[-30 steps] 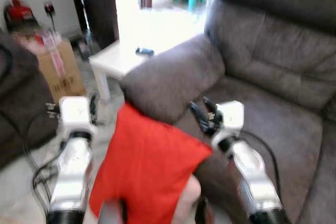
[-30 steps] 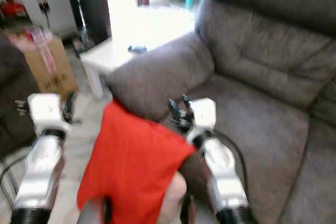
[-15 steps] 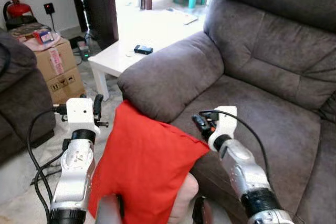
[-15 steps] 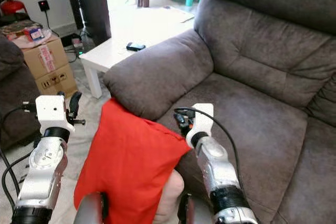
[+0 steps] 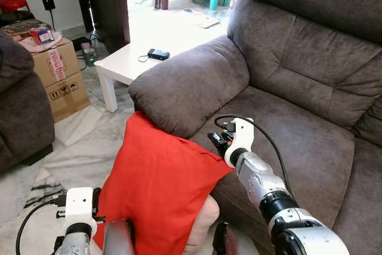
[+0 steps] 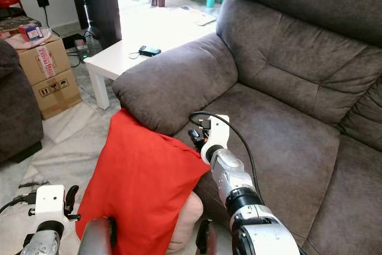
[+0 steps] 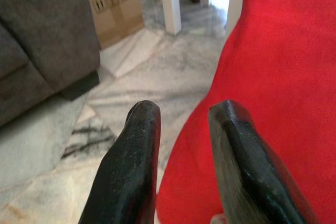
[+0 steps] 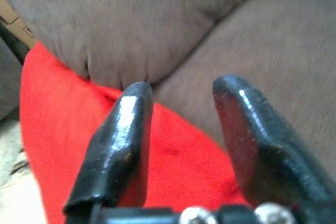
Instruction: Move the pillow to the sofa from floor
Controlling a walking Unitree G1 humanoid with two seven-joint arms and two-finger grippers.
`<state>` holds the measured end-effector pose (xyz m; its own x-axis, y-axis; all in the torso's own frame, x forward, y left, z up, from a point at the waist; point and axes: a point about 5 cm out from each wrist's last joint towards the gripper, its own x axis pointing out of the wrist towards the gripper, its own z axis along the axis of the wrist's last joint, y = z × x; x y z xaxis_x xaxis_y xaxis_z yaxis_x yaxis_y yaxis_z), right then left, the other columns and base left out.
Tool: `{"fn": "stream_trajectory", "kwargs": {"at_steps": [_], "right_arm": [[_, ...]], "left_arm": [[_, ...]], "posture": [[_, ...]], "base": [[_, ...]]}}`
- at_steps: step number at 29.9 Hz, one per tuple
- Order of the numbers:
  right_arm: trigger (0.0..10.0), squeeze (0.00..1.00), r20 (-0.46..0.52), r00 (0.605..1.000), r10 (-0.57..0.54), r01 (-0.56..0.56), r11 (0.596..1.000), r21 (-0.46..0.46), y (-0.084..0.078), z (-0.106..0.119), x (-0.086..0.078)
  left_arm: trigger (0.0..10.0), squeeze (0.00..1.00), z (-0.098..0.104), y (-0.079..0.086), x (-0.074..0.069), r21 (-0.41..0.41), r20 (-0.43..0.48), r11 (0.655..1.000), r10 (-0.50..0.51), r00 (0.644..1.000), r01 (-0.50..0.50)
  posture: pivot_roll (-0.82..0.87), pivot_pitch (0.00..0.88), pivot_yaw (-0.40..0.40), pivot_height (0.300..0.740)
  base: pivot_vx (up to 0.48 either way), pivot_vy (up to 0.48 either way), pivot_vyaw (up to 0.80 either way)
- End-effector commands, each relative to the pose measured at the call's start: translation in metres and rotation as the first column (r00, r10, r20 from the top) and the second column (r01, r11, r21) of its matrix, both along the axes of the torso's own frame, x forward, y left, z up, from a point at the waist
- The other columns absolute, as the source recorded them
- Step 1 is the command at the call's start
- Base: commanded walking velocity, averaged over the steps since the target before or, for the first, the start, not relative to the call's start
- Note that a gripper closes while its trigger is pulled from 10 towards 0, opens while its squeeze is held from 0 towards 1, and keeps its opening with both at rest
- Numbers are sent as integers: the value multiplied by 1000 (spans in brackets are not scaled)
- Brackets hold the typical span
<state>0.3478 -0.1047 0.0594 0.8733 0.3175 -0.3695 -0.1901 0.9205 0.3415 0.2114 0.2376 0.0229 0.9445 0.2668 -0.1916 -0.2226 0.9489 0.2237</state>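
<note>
Marble floor, white tabletop and grey sofa

The veined marble floor (image 5: pixel 89 141) carries the red pillow (image 5: pixel 158 189), propped against the sofa (image 5: pixel 286 141) front below its armrest, a cardboard box (image 5: pixel 57 79) at far left and the low white tabletop (image 5: pixel 128 64) beyond. A small dark device (image 5: pixel 158 54) lies on the tabletop.
</note>
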Motion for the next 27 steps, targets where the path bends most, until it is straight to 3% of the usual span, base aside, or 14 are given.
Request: {"fn": "stream_trajectory", "kwargs": {"at_steps": [1, 9, 10, 11, 15, 27], "right_arm": [[10000, 0, -22, 999, -39, 40, 999, 17, -5, -2, 1], [10000, 0, -105, 987, -122, 125, 992, 23, -13, -13, -3], [10000, 82, -128, 979, -157, 164, 986, 43, -18, -16, -5], [10000, 1000, -151, 972, -180, 190, 980, 53, -21, -18, -6], [10000, 1000, -255, 940, -225, 255, 963, 90, -25, -27, -11], [10000, 1000, -307, 923, -233, 297, 937, 182, -26, -32, -16]], "left_arm": [[10000, 0, 4, -3, 3, 1, 32, 1000, 1, 999, -1], [10000, 0, 21, -3, 10, 14, 103, 1000, -1, 995, 0], [10000, 0, 26, -3, 13, 15, 122, 1000, -1, 992, -1], [10000, 0, 28, -4, 13, 15, 129, 1000, -1, 992, -1], [10000, 0, 32, -5, 15, 10, 146, 1000, -3, 989, 2], [10000, 0, 36, -8, 16, 4, 151, 1000, -12, 989, 12]], "posture": [[216, 0, -188, 556], [216, 14, -193, 556], [219, 19, -193, 556], [218, 23, -193, 556], [216, 27, -193, 556], [213, 31, -187, 556]], "base": [[0, 0, 0], [0, 0, 0], [0, 0, 0], [0, 0, 0], [0, 0, 0], [0, 0, 0]]}}
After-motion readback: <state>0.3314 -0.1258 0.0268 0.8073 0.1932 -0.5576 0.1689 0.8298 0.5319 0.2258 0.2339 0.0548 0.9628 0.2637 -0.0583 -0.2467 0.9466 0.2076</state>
